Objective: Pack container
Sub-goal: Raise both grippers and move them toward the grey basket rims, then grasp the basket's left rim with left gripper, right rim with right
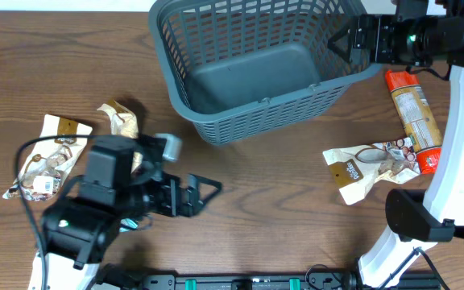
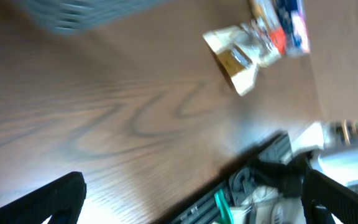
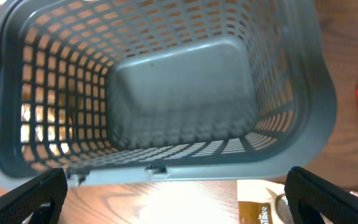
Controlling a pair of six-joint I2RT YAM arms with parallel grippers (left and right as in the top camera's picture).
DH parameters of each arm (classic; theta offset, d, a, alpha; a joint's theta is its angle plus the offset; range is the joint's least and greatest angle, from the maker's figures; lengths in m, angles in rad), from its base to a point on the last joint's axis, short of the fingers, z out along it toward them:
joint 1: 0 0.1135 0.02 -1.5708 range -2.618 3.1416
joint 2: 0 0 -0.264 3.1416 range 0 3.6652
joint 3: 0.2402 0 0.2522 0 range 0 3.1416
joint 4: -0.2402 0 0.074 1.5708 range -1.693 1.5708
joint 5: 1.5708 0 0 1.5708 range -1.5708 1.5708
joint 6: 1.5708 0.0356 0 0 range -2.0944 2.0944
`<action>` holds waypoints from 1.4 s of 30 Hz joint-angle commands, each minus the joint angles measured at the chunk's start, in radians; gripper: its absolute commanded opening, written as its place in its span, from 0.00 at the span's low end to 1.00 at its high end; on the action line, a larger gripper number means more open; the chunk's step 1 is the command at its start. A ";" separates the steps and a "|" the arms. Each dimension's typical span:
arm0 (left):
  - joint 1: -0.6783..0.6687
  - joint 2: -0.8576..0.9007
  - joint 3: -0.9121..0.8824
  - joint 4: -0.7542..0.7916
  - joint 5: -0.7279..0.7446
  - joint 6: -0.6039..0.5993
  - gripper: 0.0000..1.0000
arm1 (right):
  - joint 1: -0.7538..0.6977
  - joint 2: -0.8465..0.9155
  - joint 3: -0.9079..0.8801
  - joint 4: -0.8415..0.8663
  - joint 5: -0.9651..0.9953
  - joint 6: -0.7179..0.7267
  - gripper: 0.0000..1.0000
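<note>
Left gripper (image 1: 202,196) well above bench (image 1: 280,209), pointing right, jaws wide, empty. Right gripper (image 1: 346,42) hangs above basket (image 1: 256,117) right rim, spread open, empty.

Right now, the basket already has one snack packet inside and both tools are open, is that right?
Not quite. The basket is empty, as the right wrist view shows. The left tool and right tool are both open.

The container (image 1: 240,121) sits far-centre on the table (image 1: 280,201), with the left packets (image 1: 51,157) and right packets (image 1: 369,165) nearer, flanking it.
</note>
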 commanded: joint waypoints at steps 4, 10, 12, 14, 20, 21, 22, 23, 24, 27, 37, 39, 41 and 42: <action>-0.178 -0.002 0.008 0.042 -0.208 -0.016 0.99 | 0.007 -0.018 0.010 -0.003 -0.057 -0.131 0.99; -0.184 -0.002 0.008 0.061 -0.238 -0.015 0.99 | 0.007 -0.017 -0.014 -0.003 -0.056 -0.135 0.99; -0.184 -0.002 0.008 0.065 -0.240 -0.016 0.99 | 0.007 -0.017 -0.026 -0.002 -0.056 -0.167 0.99; -0.184 -0.002 0.008 0.070 -0.240 -0.016 0.99 | 0.005 -0.015 -0.035 0.008 -0.056 -0.200 0.99; -0.185 -0.002 0.008 0.079 -0.240 -0.016 0.99 | -0.001 0.013 -0.041 0.092 -0.056 -0.190 0.99; -0.185 -0.002 0.008 0.079 -0.240 -0.016 0.99 | -0.002 0.018 -0.042 0.103 -0.052 -0.190 0.99; -0.185 -0.002 0.008 0.079 -0.240 -0.016 0.98 | -0.002 0.026 -0.042 0.114 -0.045 -0.191 0.99; -0.185 -0.002 0.008 0.079 -0.240 -0.016 0.99 | -0.002 0.033 -0.042 0.121 -0.040 -0.191 0.99; -0.185 -0.002 0.008 0.079 -0.240 -0.016 0.99 | -0.002 0.043 -0.042 0.124 -0.041 -0.191 0.99; -0.185 -0.002 0.008 0.079 -0.240 -0.016 0.99 | -0.002 0.062 -0.042 0.118 -0.041 -0.191 0.99; -0.185 -0.002 0.008 0.075 -0.233 -0.016 0.99 | -0.002 0.095 -0.042 0.159 0.004 -0.195 0.99; -0.185 -0.002 0.007 0.075 -0.233 -0.016 0.99 | -0.006 0.106 -0.043 0.176 0.004 -0.195 0.99; -0.185 -0.002 0.008 0.075 -0.233 -0.016 0.99 | -0.010 0.119 -0.043 0.192 0.001 -0.195 0.99; -0.185 -0.002 0.008 0.075 -0.232 -0.016 0.99 | -0.010 0.128 -0.043 0.197 -0.005 -0.195 0.99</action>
